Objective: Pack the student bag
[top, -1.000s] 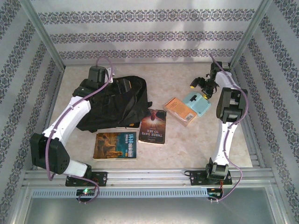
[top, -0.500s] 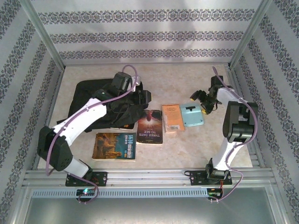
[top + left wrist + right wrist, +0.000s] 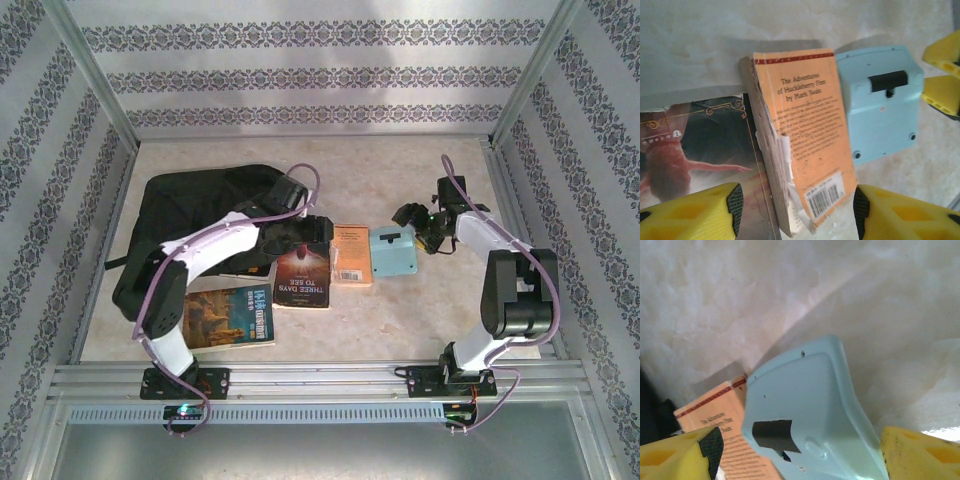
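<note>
Because the student bag (image 3: 190,205) lies on the left side of the table (image 3: 400,170), to the left of and slightly beyond the left gripper (image 3: 795,204), we judge that the left arm is the nearer arm for any load into it.

The left gripper hovers over the orange paperback (image 3: 812,135). Its jaws stand open with the paperback between them, and we see no pad pressed on either edge. The paperback's long axis runs from far to near on the table, so the jaws would close across its width. The bag is well apart from the right gripper (image 3: 799,445), whose open jaws straddle the light blue device (image 3: 805,390) without a visible grip.

Materials and shapes:
- The bag is soft black fabric, slumped flat, with a rounded outline. We cannot tell from the top view where its mouth opens.
- The paperback is thin card with a worn, torn spine edge. We expect it to flex.
- The device is a smooth, rigid plastic shell with a black inset. It lies just beside the paperback.
- The dark hardcover (image 3: 303,278) lies just beside the paperback on its other side.
- The landscape-cover book (image 3: 230,315) lies nearer the arm bases.
</note>
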